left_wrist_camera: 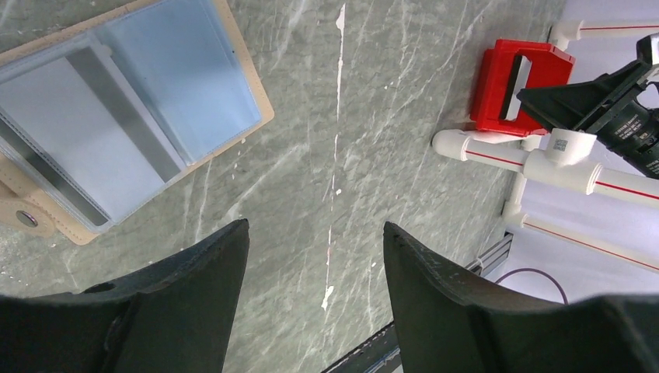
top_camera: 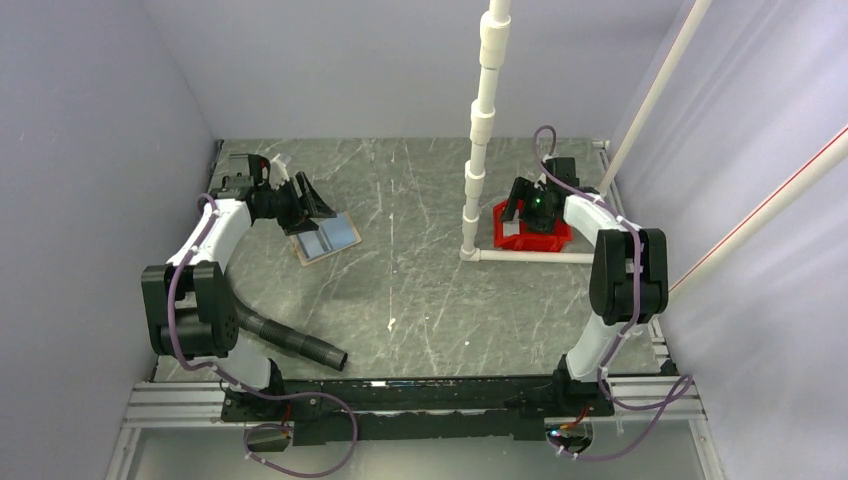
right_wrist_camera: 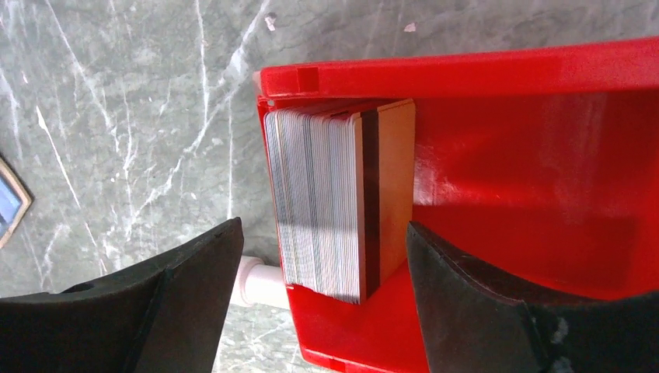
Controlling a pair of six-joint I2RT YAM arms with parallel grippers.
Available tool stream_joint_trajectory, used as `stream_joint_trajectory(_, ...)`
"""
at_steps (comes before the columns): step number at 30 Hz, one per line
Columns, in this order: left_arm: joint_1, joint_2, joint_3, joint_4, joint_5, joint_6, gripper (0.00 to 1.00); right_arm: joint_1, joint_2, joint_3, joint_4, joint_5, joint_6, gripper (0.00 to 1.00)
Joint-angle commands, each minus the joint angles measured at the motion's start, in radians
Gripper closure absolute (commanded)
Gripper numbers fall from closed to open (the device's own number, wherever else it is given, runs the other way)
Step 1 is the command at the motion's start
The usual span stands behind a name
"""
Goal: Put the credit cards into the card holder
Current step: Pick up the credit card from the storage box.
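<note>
Risk: my wide right end effector point(right_wrist_camera: 319, 233) brackets the whole credit cards point(right_wrist_camera: 326, 210) stack; closing may pinch several; left end effector point(left_wrist_camera: 315, 233) wide too.

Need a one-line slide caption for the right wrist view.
Open right gripper above the credit cards, stacked on edge at one end of the red tray.

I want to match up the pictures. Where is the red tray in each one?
Top external: the red tray sits right of middle, beside the white pipe.
Left wrist: upper right, beside that pipe.
Right wrist: fills the right side, holding the credit cards; pipe end at lower left.
Shared landmark: the white pipe.
</note>
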Motion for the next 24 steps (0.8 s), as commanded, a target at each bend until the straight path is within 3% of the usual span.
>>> stream_joint_trajectory(1, -0.004, -0.039, -0.010, 0.032, 0.036, 0.005, 0.31, -0.002, 0.021, 0.037, 0.062, -0.075, 0.023, 0.22)
stream_joint_trajectory(13, -0.004, -0.033, -0.012, 0.035, 0.040, 0.006, 0.31, -0.017, -0.005, 0.016, 0.111, -0.161, 0.054, 0.31)
stream_joint_trajectory(24, -0.004, -0.024, -0.014, 0.037, 0.043, 0.006, 0.31, -0.022, -0.011, -0.001, 0.132, -0.180, 0.057, 0.55)
